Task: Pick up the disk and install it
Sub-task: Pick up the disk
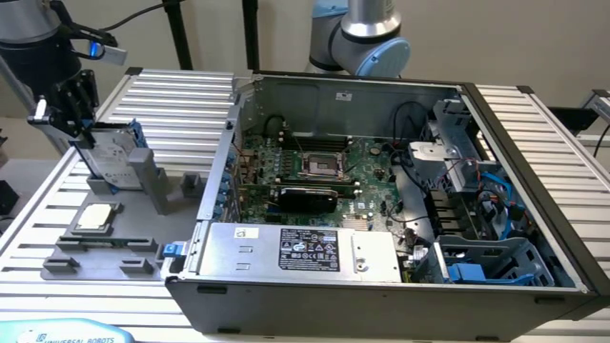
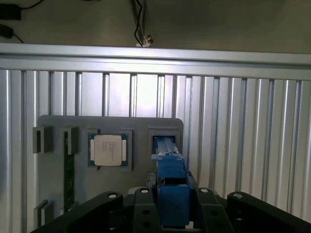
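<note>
**Exterior view:** we see the gripper (image 1: 74, 121) above the grey fixture (image 1: 143, 214) at the exterior view's left. The disk (image 1: 113, 161) stands on edge at the fixture's slot, well apart from the open computer case (image 1: 533, 128).

**Wrist view:** the jaws are closed on the disk's blue rail (image 2: 171, 187). We judge the pick-up step to be in hand; it calls for a straight pull along the slot.

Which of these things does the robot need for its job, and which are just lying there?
For the job:
- the disk, standing in the grey holder
- the gripper, closed on the disk's top edge
- the open computer case

Just lying about:
- the square chip
- the green memory stick beside it
</note>
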Tool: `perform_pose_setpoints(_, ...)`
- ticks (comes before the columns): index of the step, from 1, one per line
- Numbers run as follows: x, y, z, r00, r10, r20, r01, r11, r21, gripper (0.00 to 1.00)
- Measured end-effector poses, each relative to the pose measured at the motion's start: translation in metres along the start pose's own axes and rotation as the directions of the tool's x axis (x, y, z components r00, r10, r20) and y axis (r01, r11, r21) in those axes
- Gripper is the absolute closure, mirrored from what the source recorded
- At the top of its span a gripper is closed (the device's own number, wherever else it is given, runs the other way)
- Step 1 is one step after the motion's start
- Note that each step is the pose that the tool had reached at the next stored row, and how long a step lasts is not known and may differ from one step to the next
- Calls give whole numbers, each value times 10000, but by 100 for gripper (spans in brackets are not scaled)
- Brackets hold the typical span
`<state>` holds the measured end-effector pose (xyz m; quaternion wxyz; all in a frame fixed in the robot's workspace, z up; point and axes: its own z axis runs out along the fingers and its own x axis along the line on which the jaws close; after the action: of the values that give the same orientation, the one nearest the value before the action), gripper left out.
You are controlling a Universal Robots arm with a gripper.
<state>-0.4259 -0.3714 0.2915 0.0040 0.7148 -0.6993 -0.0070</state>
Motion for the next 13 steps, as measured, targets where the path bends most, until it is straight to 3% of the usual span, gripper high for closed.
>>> perform_pose_setpoints(13,1,0,-2,10000,-1,1,1,10000,2,67)
